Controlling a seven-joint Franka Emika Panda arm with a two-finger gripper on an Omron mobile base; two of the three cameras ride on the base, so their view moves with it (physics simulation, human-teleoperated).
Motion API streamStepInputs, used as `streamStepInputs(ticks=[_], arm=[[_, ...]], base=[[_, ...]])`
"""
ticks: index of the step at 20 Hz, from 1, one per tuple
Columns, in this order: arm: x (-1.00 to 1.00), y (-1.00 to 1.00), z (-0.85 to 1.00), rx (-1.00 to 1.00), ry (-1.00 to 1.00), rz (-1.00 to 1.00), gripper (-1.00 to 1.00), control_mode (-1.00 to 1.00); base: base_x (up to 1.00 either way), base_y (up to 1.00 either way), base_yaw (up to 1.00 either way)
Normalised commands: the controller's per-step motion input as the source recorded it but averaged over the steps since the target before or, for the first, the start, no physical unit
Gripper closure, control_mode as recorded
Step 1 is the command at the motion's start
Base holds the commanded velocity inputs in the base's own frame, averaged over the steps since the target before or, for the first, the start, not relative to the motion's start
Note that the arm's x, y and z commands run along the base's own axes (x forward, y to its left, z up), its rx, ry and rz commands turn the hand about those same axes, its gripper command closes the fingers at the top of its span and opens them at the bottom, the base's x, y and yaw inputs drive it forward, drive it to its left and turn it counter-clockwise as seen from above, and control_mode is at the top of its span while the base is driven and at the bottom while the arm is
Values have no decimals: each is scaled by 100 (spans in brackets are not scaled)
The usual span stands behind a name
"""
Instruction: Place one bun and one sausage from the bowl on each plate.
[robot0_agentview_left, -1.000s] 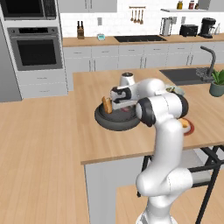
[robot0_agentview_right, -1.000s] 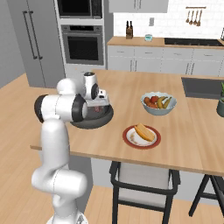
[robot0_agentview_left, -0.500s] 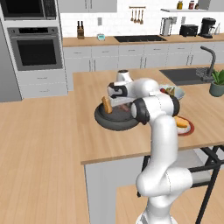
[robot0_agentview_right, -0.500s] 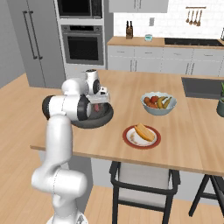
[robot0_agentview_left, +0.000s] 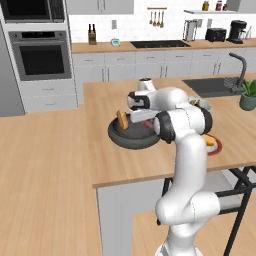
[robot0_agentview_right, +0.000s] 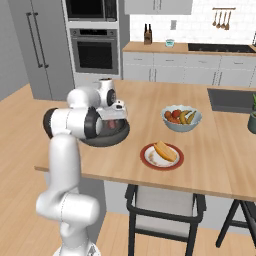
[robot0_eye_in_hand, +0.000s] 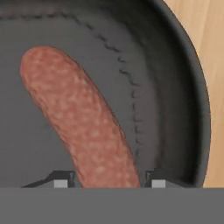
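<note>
Setting: wooden kitchen island, wide dark grey bowl (robot0_agentview_left: 133, 136).
Sausage: reddish-brown sausage (robot0_eye_in_hand: 83, 123) runs lengthwise away from claw (robot0_eye_in_hand: 107, 183).
Claw: fingertips (robot0_eye_in_hand: 61, 181) flank its near end; contact unclear.

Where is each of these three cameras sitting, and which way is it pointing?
Left base view: behind the arm to its left, looking forward and down at the island counter; the white arm rises at lower right, reaching into the dark bowl.
Right base view: behind to its right; the arm rises at lower left over the bowl.
Hand view: on the hand, looking down into the bowl at a sausage; the gripper straddles it.
Both base views share the bowl and the red-rimmed plate.
</note>
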Motion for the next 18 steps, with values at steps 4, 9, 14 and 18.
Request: streamStepInputs(ticks=[4, 9, 14, 18], arm=[[-100, -79, 88, 10, -19, 0, 100, -100], [-100, -100, 59, 12, -14, 0, 100, -100], [-99, -100, 6, 8, 0, 0, 100, -100], [-46, -100, -27, 0, 6, 0, 100, -100]], base=[[0, 0, 0], [0, 0, 0], [0, 0, 0], [0, 0, 0]])
